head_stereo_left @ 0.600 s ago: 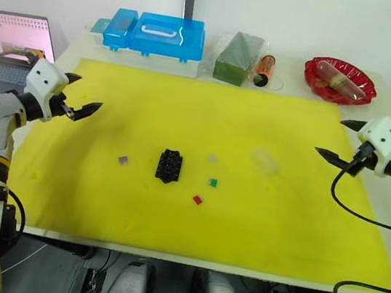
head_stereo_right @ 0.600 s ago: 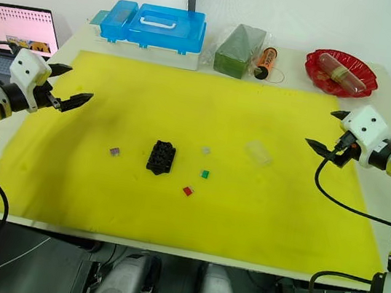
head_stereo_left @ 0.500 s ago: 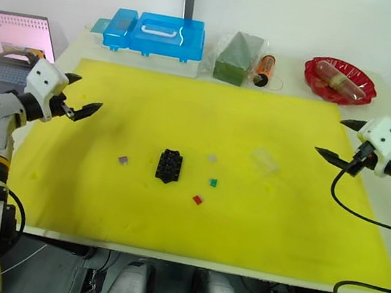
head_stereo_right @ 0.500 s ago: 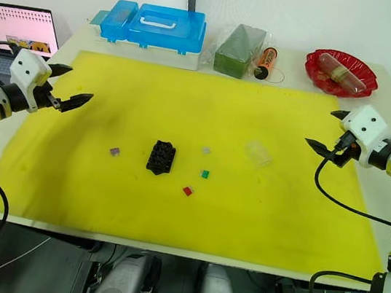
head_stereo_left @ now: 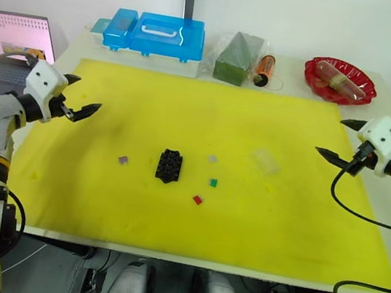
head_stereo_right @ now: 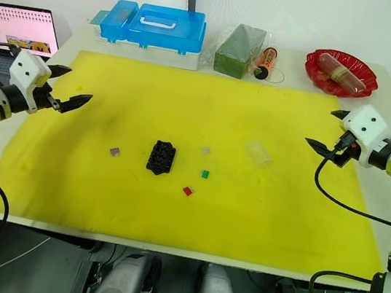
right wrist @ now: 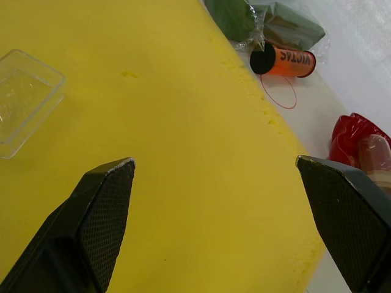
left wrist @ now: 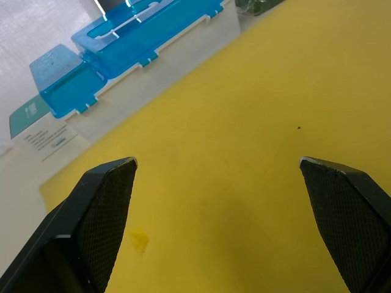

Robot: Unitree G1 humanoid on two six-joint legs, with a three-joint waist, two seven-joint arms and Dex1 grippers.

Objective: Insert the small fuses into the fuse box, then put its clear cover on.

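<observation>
The black fuse box (head_stereo_left: 169, 165) lies near the middle of the yellow mat (head_stereo_left: 279, 225). Small fuses lie loose around it: a purple one (head_stereo_left: 123, 159) to its left, a pale grey one (head_stereo_left: 212, 158), a green one (head_stereo_left: 213, 182) and a red one (head_stereo_left: 197, 200) to its right. The clear cover (head_stereo_left: 265, 160) rests on the mat further right, also seen as the clear cover (right wrist: 23, 101). My left gripper (head_stereo_left: 81, 95) hovers open over the mat's left edge. My right gripper (head_stereo_left: 338, 140) hovers open at the right edge. Both hold nothing.
Along the back edge stand a blue-lidded plastic case (head_stereo_left: 155, 35), a wrapped green block (head_stereo_left: 236, 58), an orange tube (head_stereo_left: 264, 70) and a red dish (head_stereo_left: 339, 80) with wrapped items. A laptop (head_stereo_left: 17, 35) sits off the table to the left.
</observation>
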